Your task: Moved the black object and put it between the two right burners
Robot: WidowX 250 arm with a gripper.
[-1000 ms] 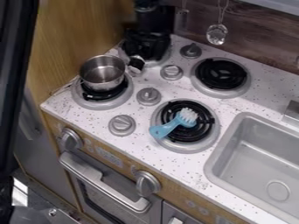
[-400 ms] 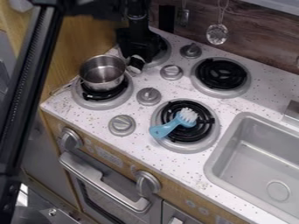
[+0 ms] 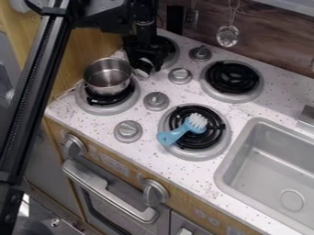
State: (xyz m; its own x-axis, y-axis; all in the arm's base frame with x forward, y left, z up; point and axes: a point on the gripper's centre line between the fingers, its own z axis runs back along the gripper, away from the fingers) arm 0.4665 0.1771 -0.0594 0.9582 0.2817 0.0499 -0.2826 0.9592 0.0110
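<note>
The gripper [image 3: 145,59] hangs low at the upper left of the stove, over the back left burner and right beside the small black object. That black object [image 3: 143,69], with a whitish part, lies just right of the metal pot, partly hidden by the gripper; whether the two touch is unclear. The back right burner [image 3: 232,79] has bare black coils. On the front right burner [image 3: 212,148] rests a blue brush [image 3: 178,133] with white bristles.
A metal pot [image 3: 108,78] stands on the front left burner, close to the gripper. Grey knobs [image 3: 156,101] rise between the burners. The sink [image 3: 270,160] is at the right, and a crystal [image 3: 227,36] hangs near the back wall.
The gripper has come a little nearer the camera, closer to the black object. At the left, the arm's long dark section has swung rightward. Pot, brush and black object look unmoved.
</note>
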